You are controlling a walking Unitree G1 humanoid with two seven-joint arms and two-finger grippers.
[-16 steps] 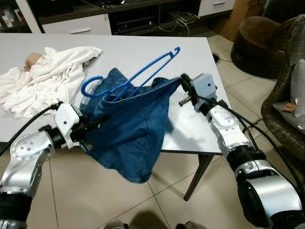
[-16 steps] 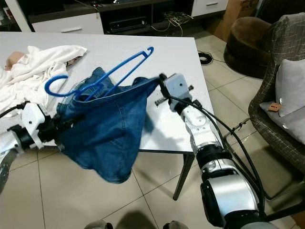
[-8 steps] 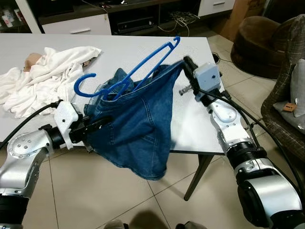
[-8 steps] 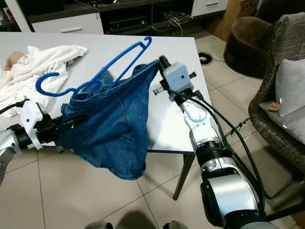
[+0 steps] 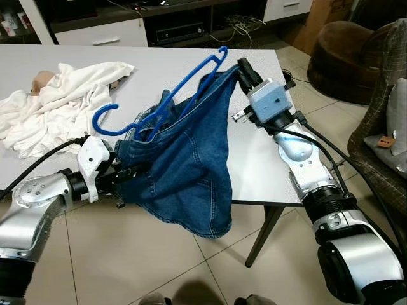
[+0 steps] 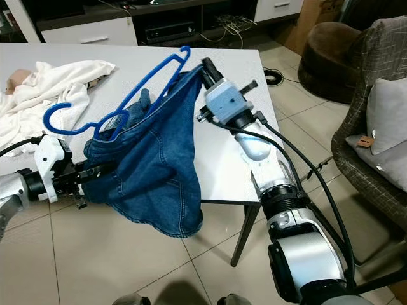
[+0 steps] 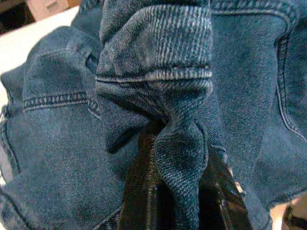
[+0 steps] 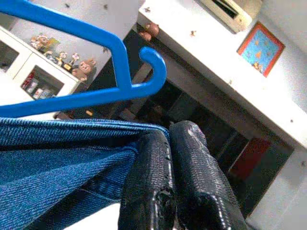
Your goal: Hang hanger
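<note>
Right gripper raised higher, both grippers' fingers clenched on jeans, hanger inside waistband.

You have one blue plastic hanger, one blue denim garment, one crumpled white cloth, one white rectangular table, two black-fingered grippers, left, right.

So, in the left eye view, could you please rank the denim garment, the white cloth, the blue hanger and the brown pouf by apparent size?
1. Denim garment.
2. White cloth.
3. Blue hanger and brown pouf: unsure, since the hanger is thin and nearer while the pouf is farther and cropped.
</note>
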